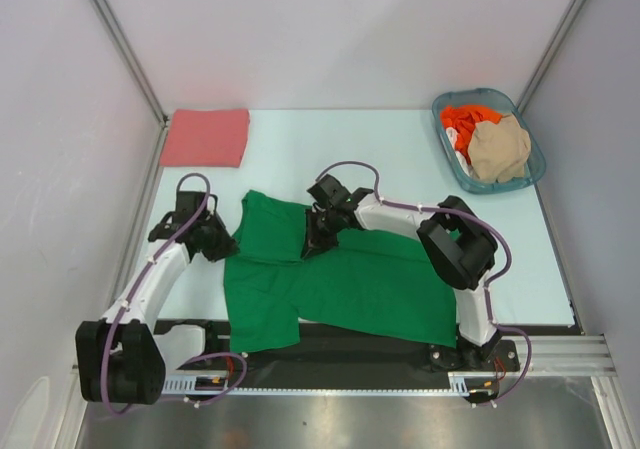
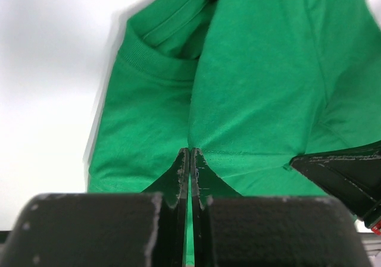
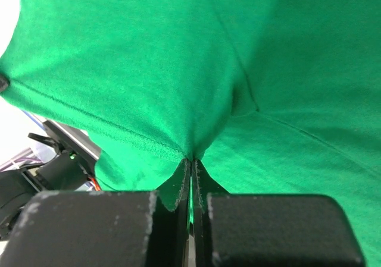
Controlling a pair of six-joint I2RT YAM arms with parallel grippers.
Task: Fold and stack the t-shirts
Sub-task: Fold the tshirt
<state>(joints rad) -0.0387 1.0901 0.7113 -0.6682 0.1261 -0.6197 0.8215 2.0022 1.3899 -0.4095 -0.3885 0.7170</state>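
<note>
The bright green t-shirt (image 1: 340,279) lies spread on the table in front of the arms, with its far left part folded over. My left gripper (image 1: 222,241) is at the shirt's left edge, shut on a hem of the green cloth (image 2: 250,88). My right gripper (image 1: 316,237) is over the shirt's upper middle, shut on a pinch of the green cloth (image 3: 149,71). A salmon-pink t-shirt (image 1: 206,137) lies folded at the far left. An orange-red t-shirt (image 1: 463,119) and a beige t-shirt (image 1: 500,149) lie crumpled in the basket.
The blue-grey plastic basket (image 1: 442,106) stands at the far right corner. White walls close the left, back and right sides. The black rail of the arm bases (image 1: 350,354) runs along the near edge, under the shirt's bottom edge.
</note>
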